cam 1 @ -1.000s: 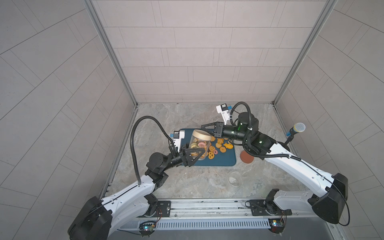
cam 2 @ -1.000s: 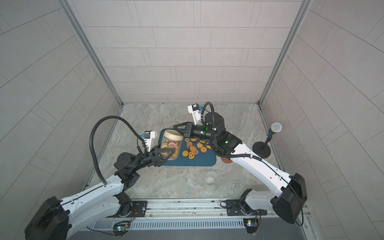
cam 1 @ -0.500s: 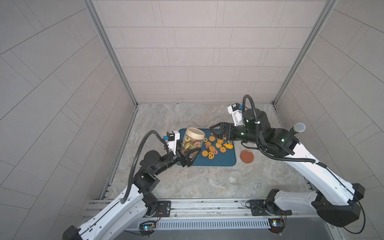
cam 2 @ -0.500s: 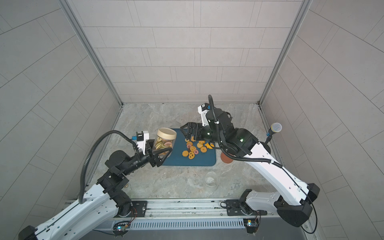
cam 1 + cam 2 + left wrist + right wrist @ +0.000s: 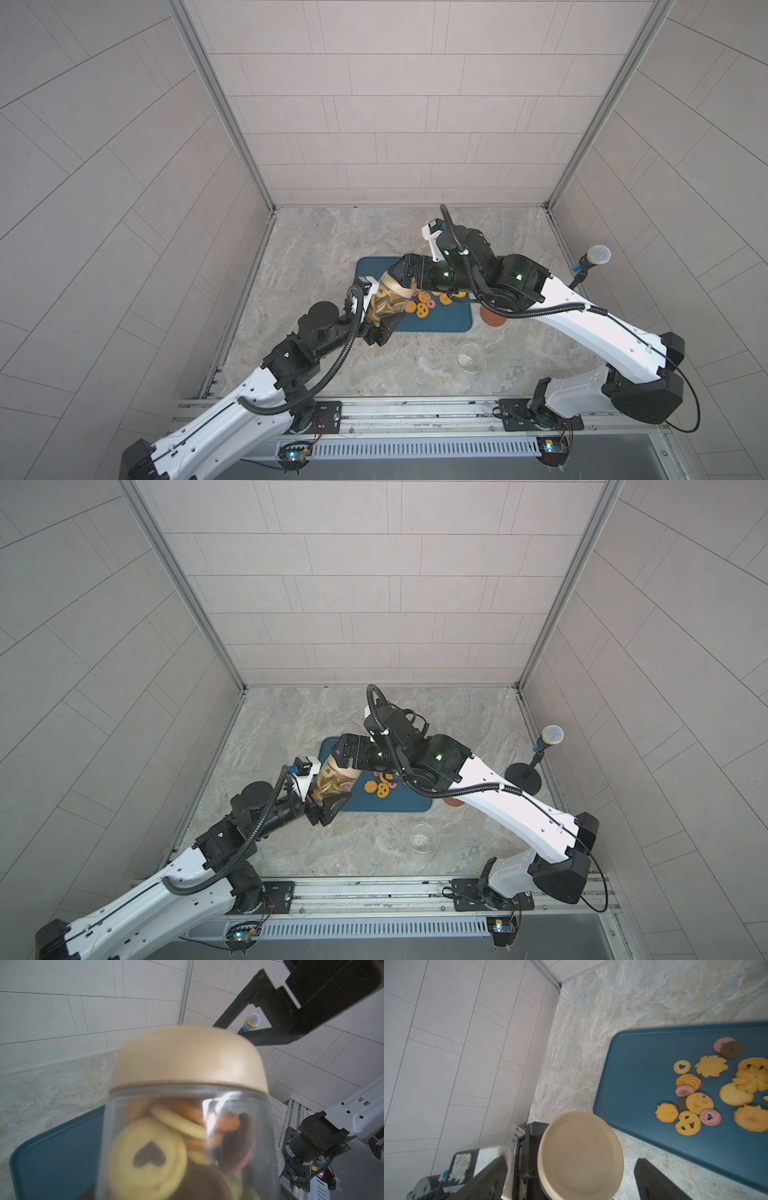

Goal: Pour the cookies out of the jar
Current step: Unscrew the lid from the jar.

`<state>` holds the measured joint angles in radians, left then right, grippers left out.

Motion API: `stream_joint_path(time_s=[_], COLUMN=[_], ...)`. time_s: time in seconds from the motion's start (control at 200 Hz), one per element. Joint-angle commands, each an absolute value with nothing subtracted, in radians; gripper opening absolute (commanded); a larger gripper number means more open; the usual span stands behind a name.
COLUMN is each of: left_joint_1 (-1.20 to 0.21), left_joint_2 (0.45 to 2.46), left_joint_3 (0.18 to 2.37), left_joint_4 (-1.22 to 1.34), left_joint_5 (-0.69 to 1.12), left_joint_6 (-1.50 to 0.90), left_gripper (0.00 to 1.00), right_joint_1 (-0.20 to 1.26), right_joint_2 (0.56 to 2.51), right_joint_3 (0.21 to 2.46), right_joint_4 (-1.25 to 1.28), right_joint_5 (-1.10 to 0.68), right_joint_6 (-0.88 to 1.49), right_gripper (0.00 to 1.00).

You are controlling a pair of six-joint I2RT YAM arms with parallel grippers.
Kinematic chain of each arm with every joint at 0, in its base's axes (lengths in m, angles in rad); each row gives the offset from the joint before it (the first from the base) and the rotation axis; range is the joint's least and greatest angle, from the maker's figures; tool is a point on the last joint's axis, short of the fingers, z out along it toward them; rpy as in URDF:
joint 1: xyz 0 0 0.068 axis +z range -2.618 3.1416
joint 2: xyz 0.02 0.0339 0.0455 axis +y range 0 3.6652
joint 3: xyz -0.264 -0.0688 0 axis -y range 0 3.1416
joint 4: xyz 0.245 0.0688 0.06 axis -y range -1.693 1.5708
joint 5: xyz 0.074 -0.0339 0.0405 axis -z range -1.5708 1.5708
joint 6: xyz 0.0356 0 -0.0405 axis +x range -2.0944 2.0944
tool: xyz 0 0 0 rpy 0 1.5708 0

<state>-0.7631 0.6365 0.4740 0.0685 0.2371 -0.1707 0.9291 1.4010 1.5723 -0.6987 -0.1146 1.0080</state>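
My left gripper is shut on a clear jar and holds it tilted over the near left corner of the blue tray. A beige lid sits on the jar, and cookies show through the glass. My right gripper is open, its fingers standing either side of the lid without touching it. Several more cookies lie loose on the tray.
An empty glass jar stands on the stone floor, nearer the front than the tray. A red-brown disc lies half hidden under the right arm. A microphone on a stand is at the right wall.
The right gripper has opened, drawn back, then come over the lid. The left arm has tilted the jar and carried it toward the tray's near left corner.
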Motion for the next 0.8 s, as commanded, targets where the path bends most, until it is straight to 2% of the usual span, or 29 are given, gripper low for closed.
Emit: stream_joint_path(time_s=[0.0,0.57,0.796], left_joint_1=[-0.772,-0.778,-0.779], left_joint_2=[0.602,0.575,0.575], left_joint_3=[0.525,0.515,0.514], left_joint_4=[0.185,0.189,0.19], left_joint_5=[0.209,0.209,0.201], left_joint_6=[-0.131,-0.126,-0.13], left_gripper=[0.0,0.0,0.0], right_joint_1=[0.938,0.95,0.951], right_joint_2=[1.407,1.465,1.473], right_joint_3=[1.582,1.505,1.497], right_joint_4=[-0.68,-0.509,-0.494], right_joint_5=[-0.056,-0.155,-0.165], right_joint_6=[1.088,1.214,1.22], right_gripper=[1.0,1.0,0.87])
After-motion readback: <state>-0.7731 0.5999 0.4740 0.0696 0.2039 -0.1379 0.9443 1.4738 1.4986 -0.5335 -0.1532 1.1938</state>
